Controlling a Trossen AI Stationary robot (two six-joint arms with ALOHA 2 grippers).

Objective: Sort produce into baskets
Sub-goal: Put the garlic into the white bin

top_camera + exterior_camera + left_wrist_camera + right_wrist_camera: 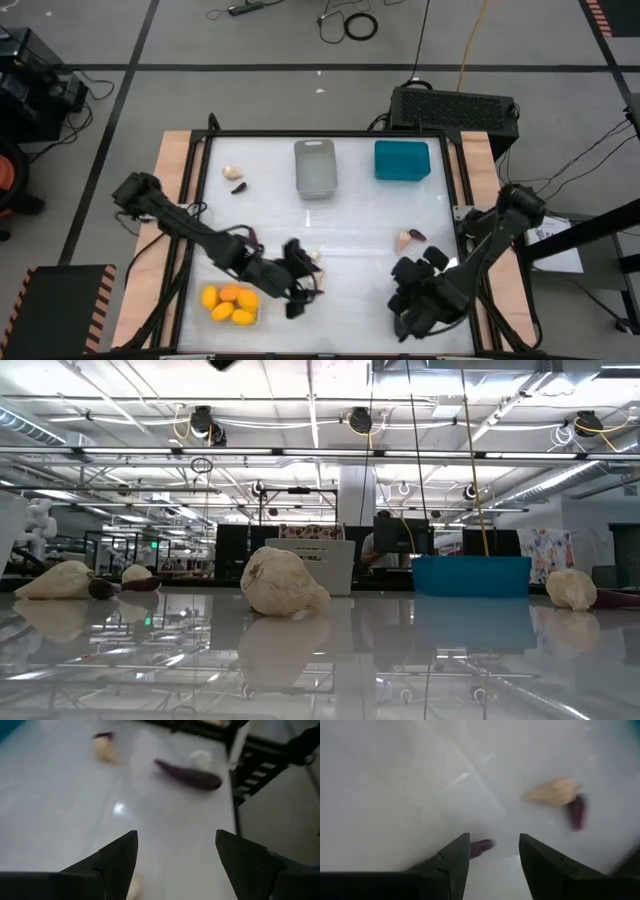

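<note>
Desk: Pincers first. What have you got?

Me: My left pincer point(176, 835) is spread wide and carries nothing. It sits well above the near-middle of the worktop point(350, 215), and a garlic bulb point(315, 257) lies below it. I read the wide gap as set for that bulb, which is a fat, lumpy thing. My right pincer point(494, 836) is parted more narrowly, also empty, at the near right. A small purple piece point(481, 847) lies just past its fingertips, half hidden by one finger.

Desk: Which way do the pieces point?

Me: The small one is just the tip of the long eggplant. I can't call its long axis with that end covered. The whole eggplant point(190, 774) is clearer in my left camera: flat on the worktop, long axis roughly across my left camera's line of sight, thicker end toward the worktop's edge. To close across its width, I judge a pincer would need turning square to that axis.

Desk: And the rest?

Me: Yellow fruits point(230, 303) are already together in the clear basket point(258, 322) at the near left. The grey basket point(315, 167) and teal basket point(402, 160) stand along the far side, well apart from both pincers. One garlic-and-eggplant pair lies at the far left and another at the right, all loose on the worktop.
</note>
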